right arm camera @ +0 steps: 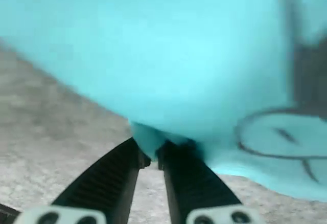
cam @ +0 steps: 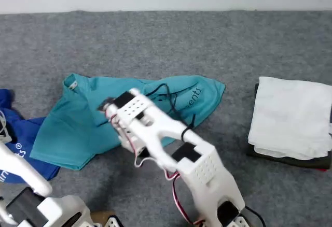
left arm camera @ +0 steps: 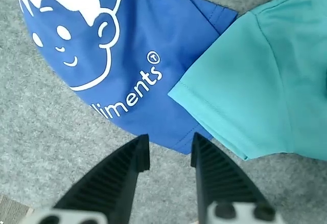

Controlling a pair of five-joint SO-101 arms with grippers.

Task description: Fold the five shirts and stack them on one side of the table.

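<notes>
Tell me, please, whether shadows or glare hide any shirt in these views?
High view: even light, no glare, the teal shirt plainly lit. Left wrist view: the blue shirt evenly lit, no glare. Right wrist view: a dark band, perhaps shadow, crosses the teal shirt away from the right gripper.

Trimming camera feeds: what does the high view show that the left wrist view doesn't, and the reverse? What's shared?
High view, not left wrist: right hand on the teal shirt; folded white shirt atop a dark shirt at the right. Left wrist, not high: left hand, open, by the blue shirt's hem; its cartoon-face print. Both: teal shirt overlapping blue shirt on the grey table.
</notes>
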